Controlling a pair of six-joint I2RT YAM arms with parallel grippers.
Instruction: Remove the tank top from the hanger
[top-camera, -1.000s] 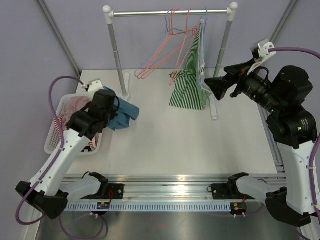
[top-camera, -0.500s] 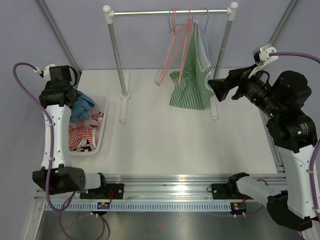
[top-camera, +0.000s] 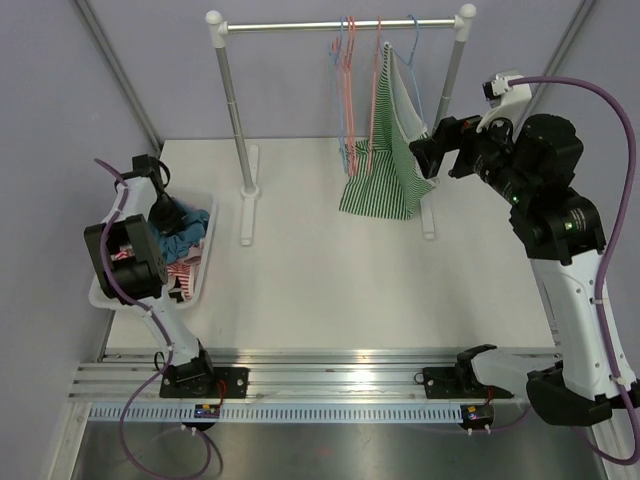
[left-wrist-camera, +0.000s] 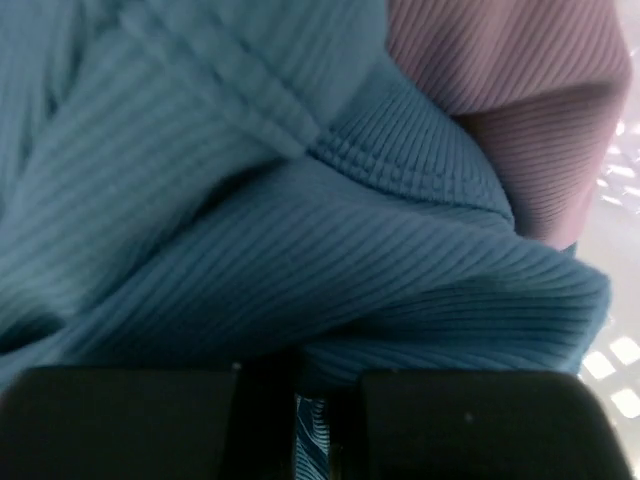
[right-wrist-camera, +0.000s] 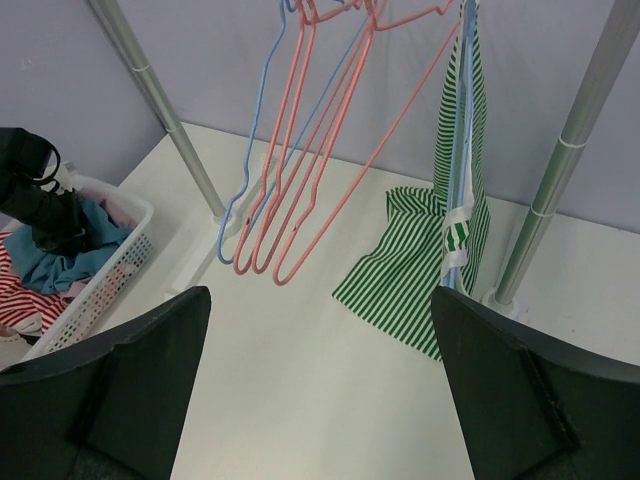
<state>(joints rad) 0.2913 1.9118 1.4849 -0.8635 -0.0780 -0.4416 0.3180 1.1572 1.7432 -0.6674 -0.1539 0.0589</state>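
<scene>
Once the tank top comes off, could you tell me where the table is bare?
The table is bare from the basket across to the rack's right post, in front of the tank top. Crowded: the basket, full of clothes, and under the hangers.

No lettering, number or brand mark can be read in any view. The green-striped tank top (right-wrist-camera: 418, 272) carries a small white tag (right-wrist-camera: 458, 233) (any print on it is too small to make out). The little boards (top-camera: 210, 410) on the rail (top-camera: 340, 412) at the worktop's (top-camera: 330, 290) near edge are equally illegible.
</scene>
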